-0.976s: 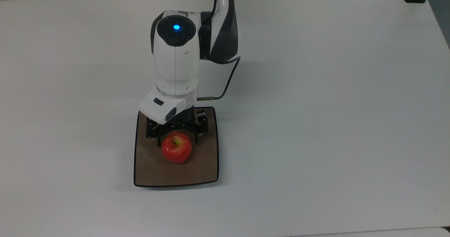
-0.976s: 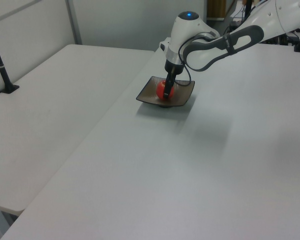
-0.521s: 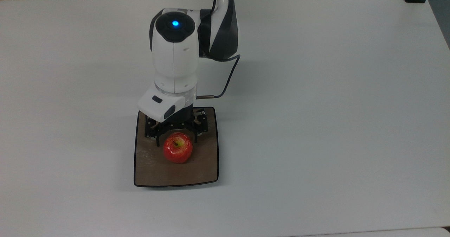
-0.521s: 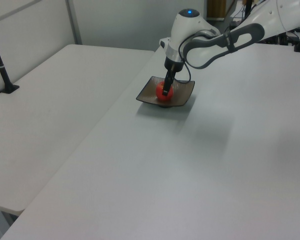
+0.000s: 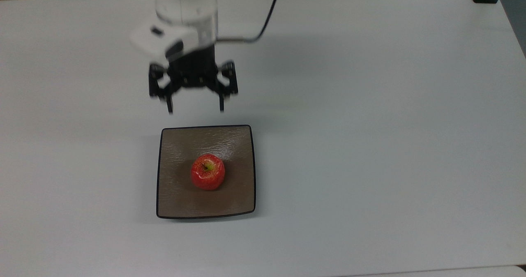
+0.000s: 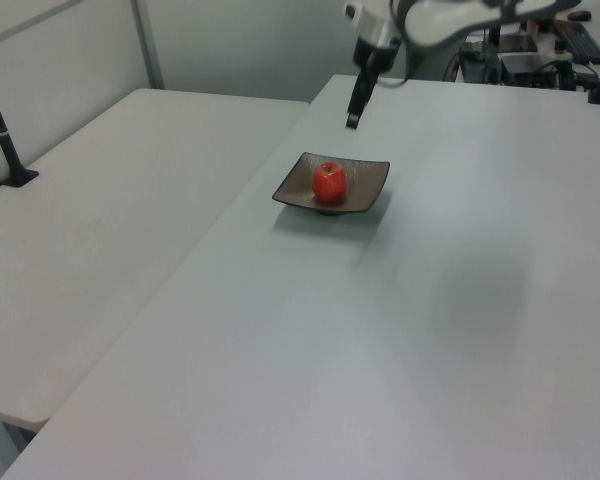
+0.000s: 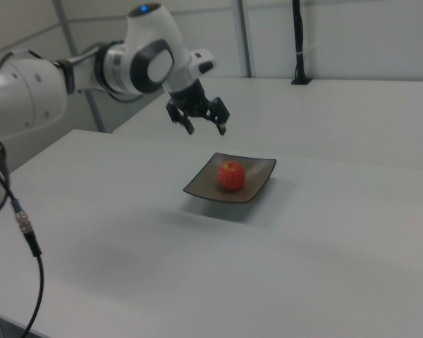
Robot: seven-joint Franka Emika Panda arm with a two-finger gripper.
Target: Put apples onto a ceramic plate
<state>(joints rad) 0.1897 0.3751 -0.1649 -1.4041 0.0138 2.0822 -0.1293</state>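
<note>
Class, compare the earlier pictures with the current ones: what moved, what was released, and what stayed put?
The claw, open, has lifted off the apple and pulled back toward the top view's upper edge, clear of the ceramic plate. The apple was let go and sits upright on the plate. Apple and plate kept their places on the table.

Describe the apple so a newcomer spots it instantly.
On the white table sits one square brown plate with a thin black rim. The apple rests upright near its middle: small, glossy, red, with a yellow-green stem hollow, the scene's one bright round thing.
</note>
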